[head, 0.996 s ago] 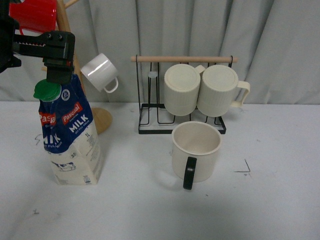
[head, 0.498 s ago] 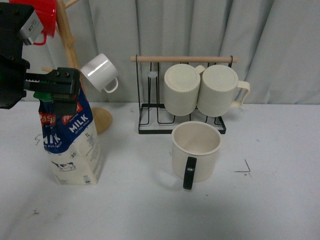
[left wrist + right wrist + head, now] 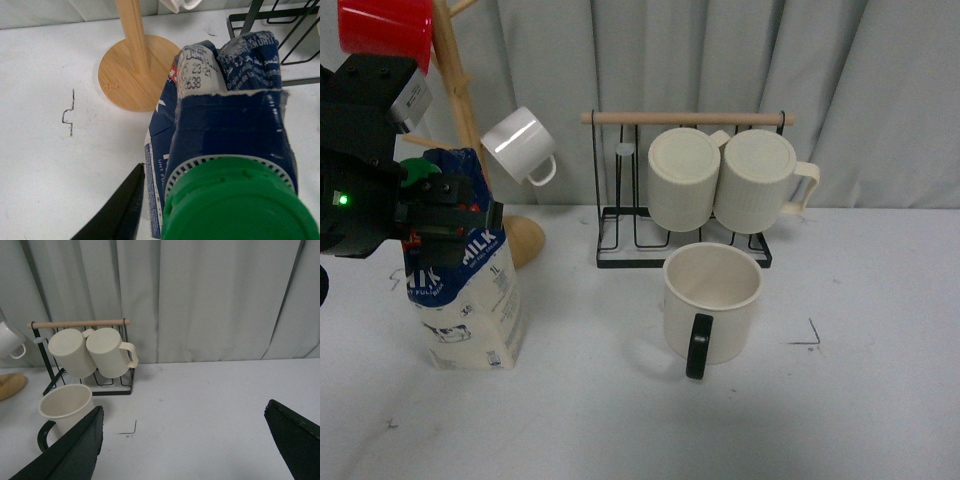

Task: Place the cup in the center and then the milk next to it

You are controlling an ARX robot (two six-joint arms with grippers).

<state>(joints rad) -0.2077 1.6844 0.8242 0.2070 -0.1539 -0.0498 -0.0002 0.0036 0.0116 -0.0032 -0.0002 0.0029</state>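
Note:
The cup (image 3: 712,300), wide and cream with a black handle turned toward me, stands upright in front of the wire rack; the right wrist view has it too (image 3: 65,407). The milk (image 3: 470,305), a blue and white carton, stands at the left of the table. My left gripper (image 3: 445,215) is half open, closing, and low around the carton's top, hiding most of the green cap (image 3: 240,205). One black finger (image 3: 122,207) shows beside the carton; the other is hidden. My right gripper (image 3: 185,407) hangs open over bare table to the cup's right, out of the front view.
A wooden mug tree (image 3: 525,240) behind the milk carries a red mug (image 3: 388,30) and a small white mug (image 3: 520,145). The black wire rack (image 3: 610,240) holds two ribbed cream mugs (image 3: 685,180). A pen corner mark (image 3: 810,335) lies right of the cup. A curtain closes the back.
My left gripper has come down from above the green cap to sit around the carton's top. The carton and the cup have not moved.

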